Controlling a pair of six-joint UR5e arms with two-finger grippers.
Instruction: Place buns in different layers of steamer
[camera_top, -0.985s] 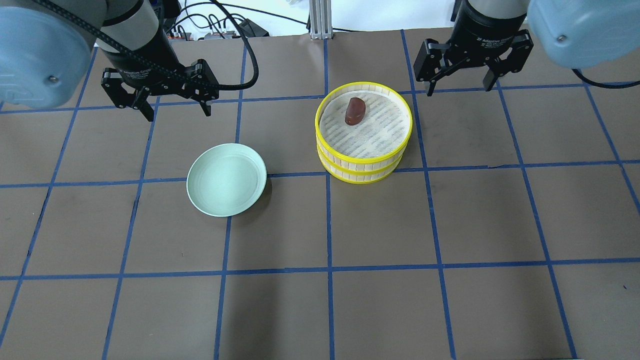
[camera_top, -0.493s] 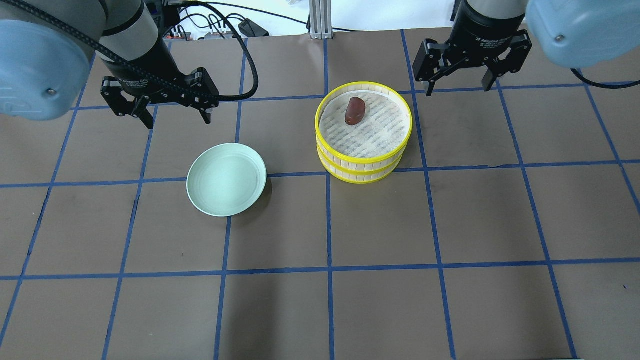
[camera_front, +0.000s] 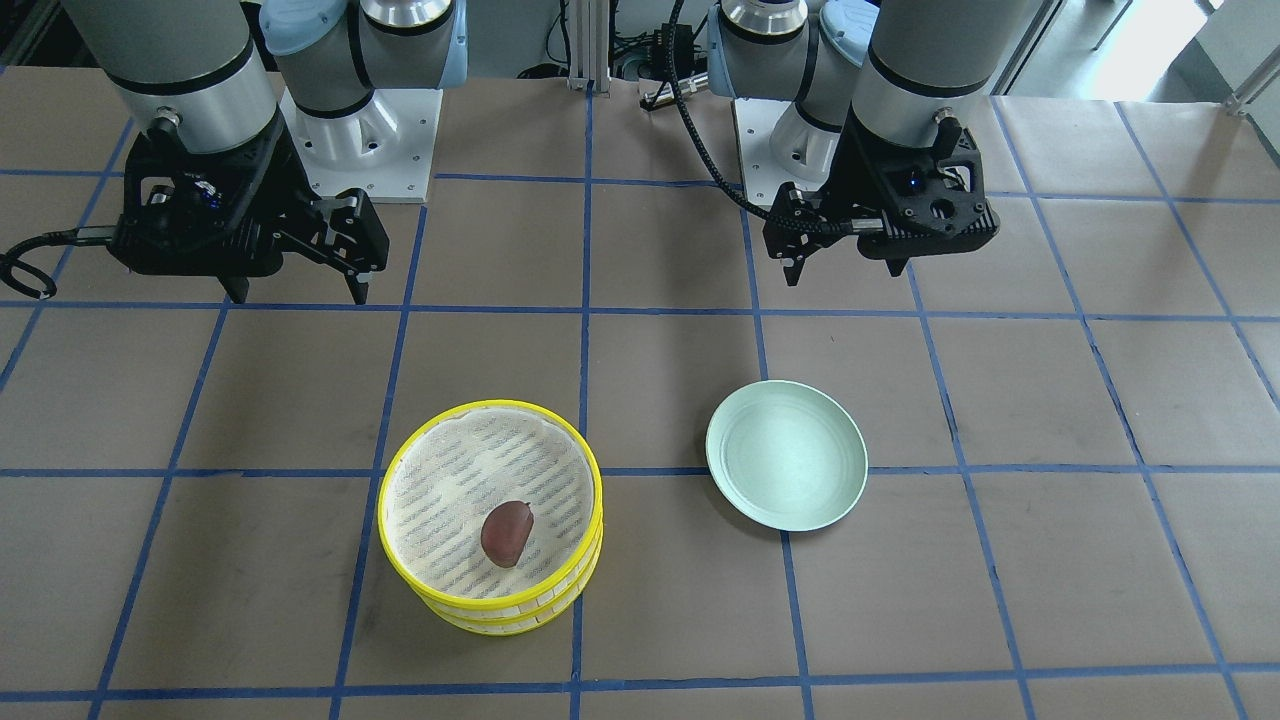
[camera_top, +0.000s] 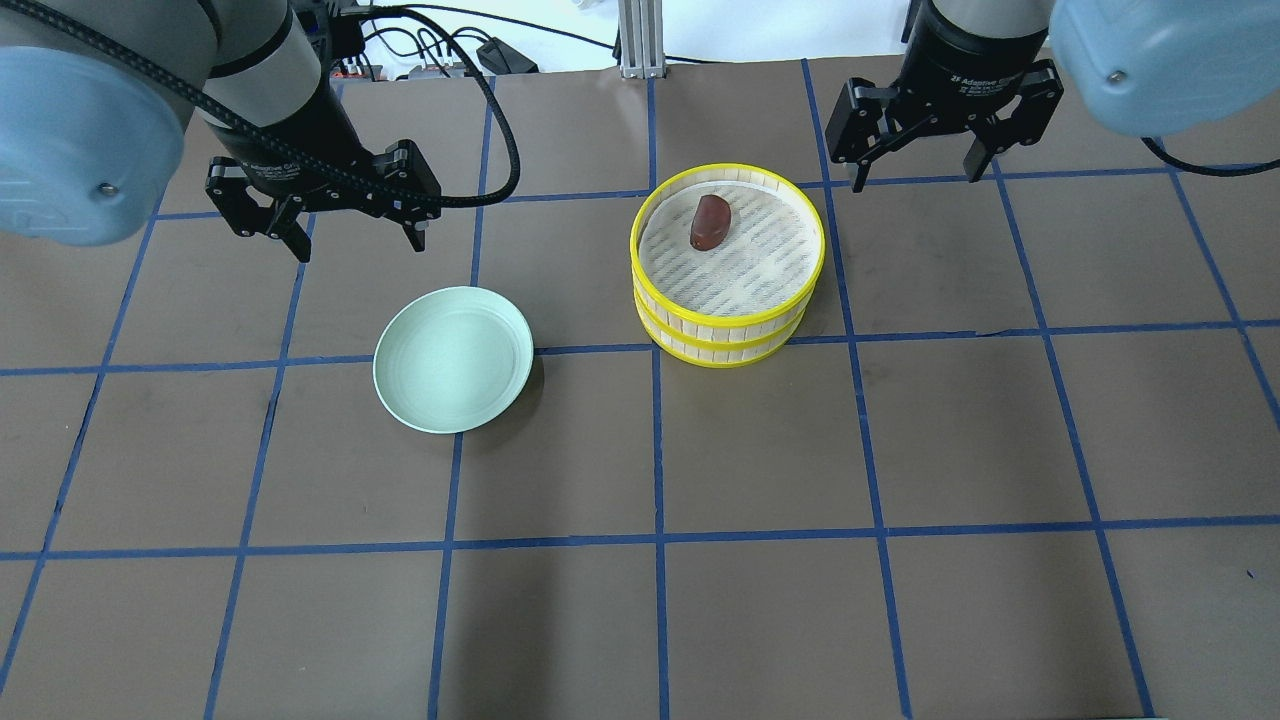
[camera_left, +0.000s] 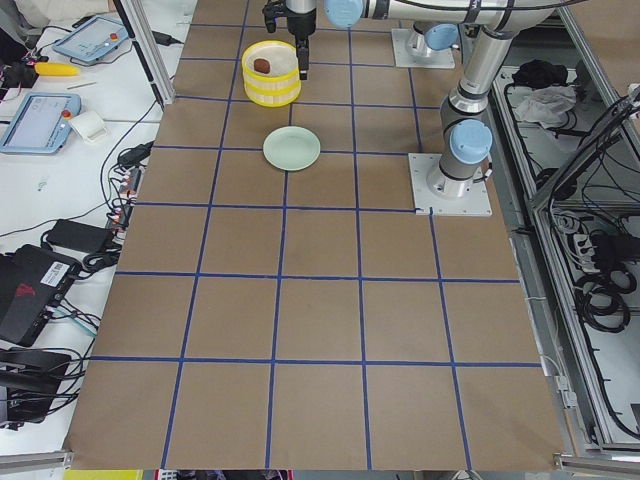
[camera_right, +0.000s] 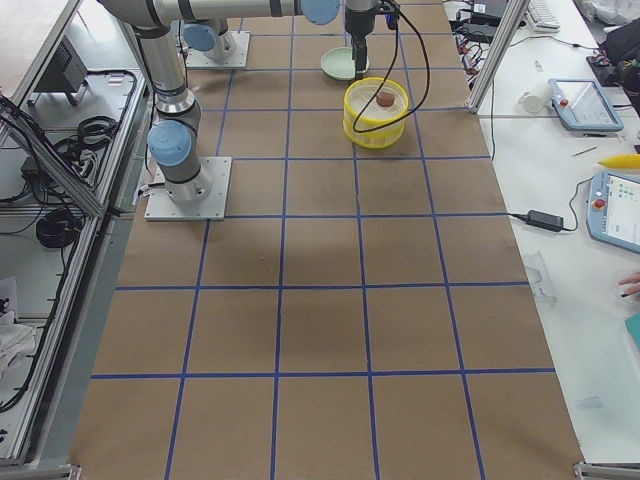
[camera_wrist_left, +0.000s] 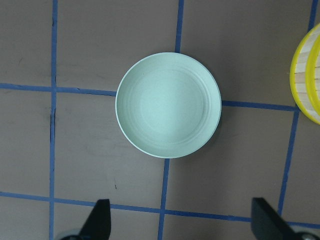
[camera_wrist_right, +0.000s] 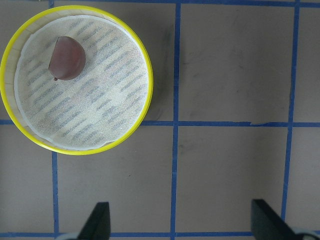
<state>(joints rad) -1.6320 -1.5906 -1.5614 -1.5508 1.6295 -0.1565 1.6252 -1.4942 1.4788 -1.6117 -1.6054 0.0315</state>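
While in stacked steamer (camera_top: 728, 322), brown bun (camera_top: 710, 222).

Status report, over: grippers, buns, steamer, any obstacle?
Left gripper and right gripper open, holding nothing. Dark bun on top tray of stacked steamer; pale bun not in view. Green plate beside steamer, apart.

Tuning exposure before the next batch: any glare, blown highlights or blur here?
Overhead exterior: white strip along the top edge is blown out; the plate throws a soft shadow to its right. Exterior front-facing: top-right corner washed out. Right wrist-mounted: sharp, brown bun and steamer mesh crisp. No motion blur visible.
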